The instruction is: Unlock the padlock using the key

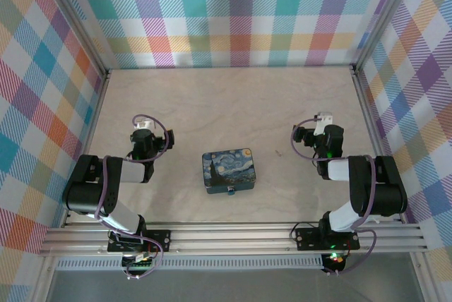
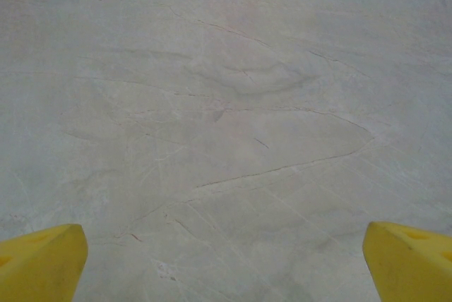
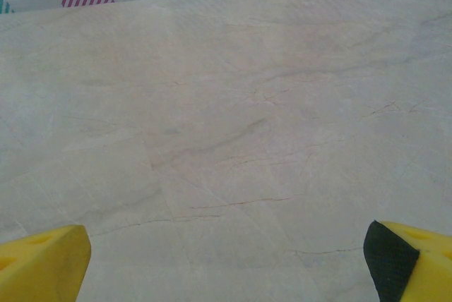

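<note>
You had the left end effector (image 2: 224,265) and the right end effector (image 3: 226,261) both spread wide, holding nothing, over the table (image 1: 212,101). The padlock (image 1: 231,191), tiny, blue, possibly silver-tipped, sat against the starry tin (image 1: 228,166) at its near edge.

A pale, veined table (image 1: 296,104) carries a starry-print tin (image 1: 228,169) near its middle, with a tiny padlock (image 1: 231,191) at the tin's near edge.
</note>
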### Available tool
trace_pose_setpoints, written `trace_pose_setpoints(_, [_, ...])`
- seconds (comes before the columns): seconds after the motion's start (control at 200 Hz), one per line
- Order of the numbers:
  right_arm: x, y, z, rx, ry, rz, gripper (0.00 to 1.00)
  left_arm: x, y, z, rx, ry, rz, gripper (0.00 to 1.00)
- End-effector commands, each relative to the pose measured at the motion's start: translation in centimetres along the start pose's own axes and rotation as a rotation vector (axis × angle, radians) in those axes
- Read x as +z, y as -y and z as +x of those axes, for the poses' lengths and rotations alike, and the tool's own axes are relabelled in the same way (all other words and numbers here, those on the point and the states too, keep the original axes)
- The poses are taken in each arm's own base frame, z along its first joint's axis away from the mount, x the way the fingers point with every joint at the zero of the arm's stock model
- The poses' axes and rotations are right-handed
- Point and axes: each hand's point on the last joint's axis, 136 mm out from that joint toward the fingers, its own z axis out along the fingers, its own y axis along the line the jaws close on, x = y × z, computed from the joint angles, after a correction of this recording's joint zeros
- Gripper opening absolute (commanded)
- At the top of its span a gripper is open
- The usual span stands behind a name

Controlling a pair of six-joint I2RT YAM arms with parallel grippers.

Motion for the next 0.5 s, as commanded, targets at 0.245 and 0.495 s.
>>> trace_pose_setpoints(0.245, [-0.2, 0.4, -1.7, 0.010, 0.014, 0.018, 1.00, -0.5, -0.2, -2.9, 0.000, 0.057, -0.010, 1.00])
trace_pose_setpoints(0.495, [-3.4, -0.8, -4.9, 0.087, -0.038, -0.017, 1.00, -4.9, 1.2, -9.7, -0.119, 0.069, 0.064, 1.00])
